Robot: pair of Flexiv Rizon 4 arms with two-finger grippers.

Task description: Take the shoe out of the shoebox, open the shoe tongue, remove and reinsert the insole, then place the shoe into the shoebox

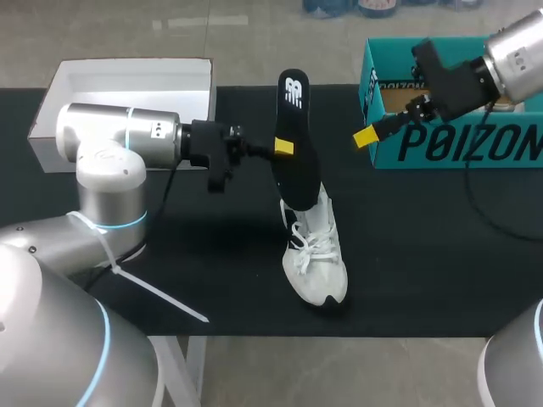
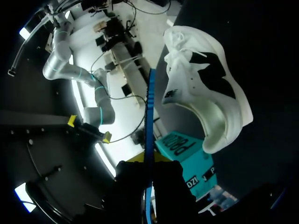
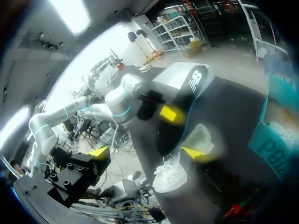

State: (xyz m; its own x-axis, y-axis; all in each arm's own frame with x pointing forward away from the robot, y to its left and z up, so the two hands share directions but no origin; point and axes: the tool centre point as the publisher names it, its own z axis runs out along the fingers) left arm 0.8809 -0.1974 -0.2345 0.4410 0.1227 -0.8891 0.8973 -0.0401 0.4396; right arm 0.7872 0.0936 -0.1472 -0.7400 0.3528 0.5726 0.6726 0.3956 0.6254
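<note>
My left gripper (image 1: 284,147) is shut on a black insole (image 1: 293,127), which it holds about level, heel end toward the back. The insole's front end is above the white shoe (image 1: 316,254), which lies on the black table with its toe toward the front edge. The left wrist view shows the insole (image 2: 148,112) edge-on, running from between the fingers past the shoe (image 2: 205,93). My right gripper (image 1: 373,133) hangs open and empty to the insole's right, in front of the teal shoebox (image 1: 450,140). In the right wrist view, the insole (image 3: 180,107) and shoe (image 3: 170,175) lie ahead of the gripper (image 3: 145,152).
A white box lid (image 1: 127,89) lies at the table's back left, behind my left arm (image 1: 110,140). The teal shoebox stands open at the back right. A white cable tie (image 1: 161,297) hangs from the left arm over the black table (image 1: 229,263).
</note>
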